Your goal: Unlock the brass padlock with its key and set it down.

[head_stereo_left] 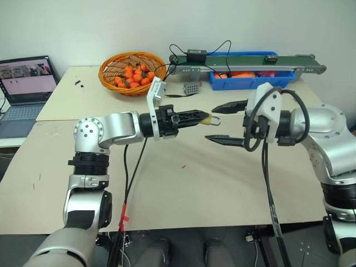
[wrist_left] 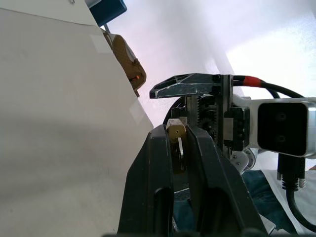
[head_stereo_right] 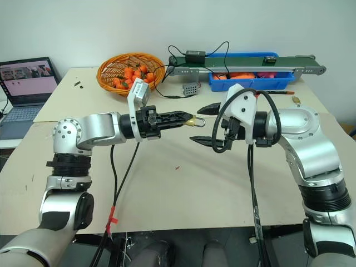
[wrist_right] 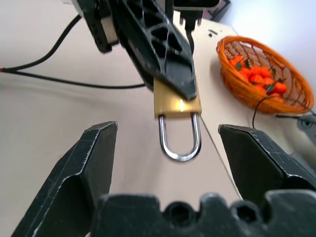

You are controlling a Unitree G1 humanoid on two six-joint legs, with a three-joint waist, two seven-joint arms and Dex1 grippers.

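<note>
Left arm: brushed silver cylindrical segments with black joint rings, black cable alongside bearing a red tape flag. Left claw: two black ribbed plastic fingers pressed together on the brass padlock, held level above the tabletop and pointing toward the other arm.

Brass padlock: small square body, polished yellow metal, smooth and reflective; thin silver U-shaped shackle, rounded and glossy, projecting beyond the claw tips toward the right claw. In the right wrist view both shackle legs reach the body; whether it is latched cannot be told. No readable marking on the body. The key cannot be made out.

Right claw: two black tapered fingers spread wide, one above and one below the shackle line, just beside the padlock and apart from it. White housing behind the fingers, looped black cables, silver rounded forearm.

Tabletop: pale beige, matt, lightly scuffed, made of joined panels with visible seams.

Basket: woven orange wicker, round and shallow, holding small oranges with green leaves, at the far side.

Conveyor: long narrow dark green belt on a grey metal frame, with a black box and cables on it. Blue plastic bin beneath it, orange items inside.

Laptop: open, at the far left; screen text too small to read.
</note>
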